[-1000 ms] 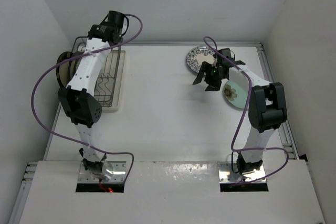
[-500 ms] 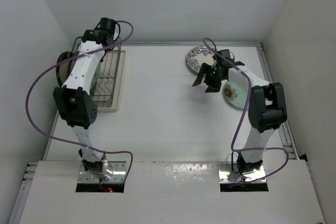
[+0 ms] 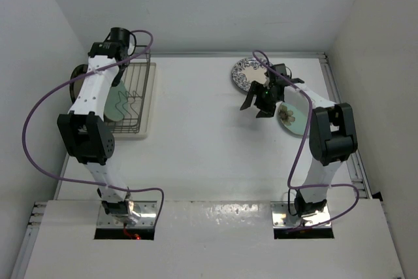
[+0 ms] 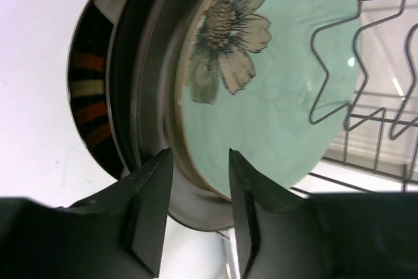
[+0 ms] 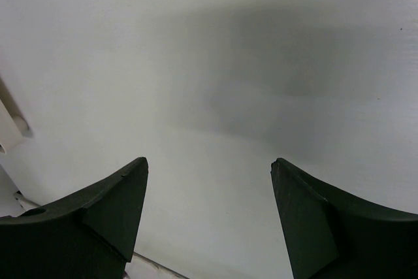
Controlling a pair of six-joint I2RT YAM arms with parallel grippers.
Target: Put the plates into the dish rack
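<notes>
A mint-green flower plate (image 4: 274, 96) stands on edge in the dark wire dish rack (image 4: 385, 115), next to a dark grey plate (image 4: 140, 96) and a striped-rim plate (image 4: 91, 96). My left gripper (image 4: 199, 155) is partly open, its fingers astride the lower rims without clamping. In the top view it (image 3: 108, 53) is over the rack's (image 3: 142, 96) far left end, with the mint plate (image 3: 117, 104) below it. My right gripper (image 3: 256, 101) is open and empty over bare table, also in the right wrist view (image 5: 209, 161), between a blue-and-white plate (image 3: 245, 73) and a second mint plate (image 3: 290, 117).
The rack stands on a white tray base (image 3: 149, 125) against the left wall. More upright plates (image 3: 81, 80) show at the rack's left side. White walls close in the table at the left, back and right.
My left arm has swung left and towards me over the rack, uncovering the mint plate standing in it. My right arm has barely moved.
</notes>
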